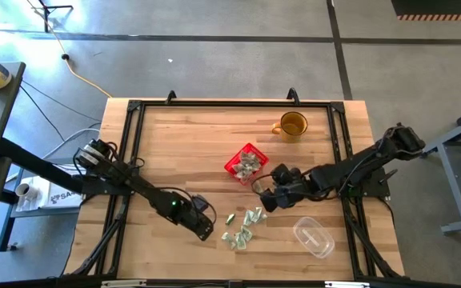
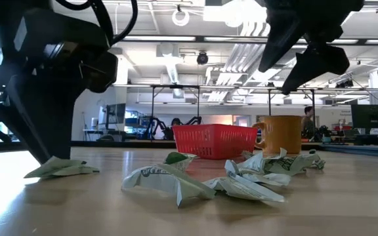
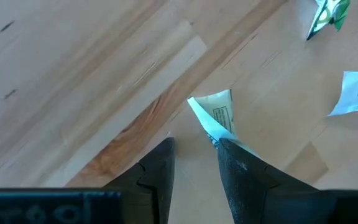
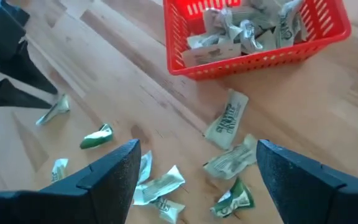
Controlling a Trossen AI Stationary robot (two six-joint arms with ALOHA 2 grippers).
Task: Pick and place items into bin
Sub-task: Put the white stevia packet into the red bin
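Red mesh bin (image 1: 245, 162) mid-surface holds wrappers; crinkled green-white wrappers (image 1: 246, 226) lie near it. Your left claw (image 3: 194, 162) is part open around one wrapper's corner; right claw (image 4: 197, 171) hovers wide, empty.

Bright red bin (image 4: 253, 50), pale green-and-white wrapped items (image 4: 227, 118), amber mug (image 1: 292, 126), dark claws.

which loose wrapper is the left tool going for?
The lone wrapper at the left tool, its corner between the fingers. It lies apart from the loose cluster nearer the right tool, and from those already in the red bin.
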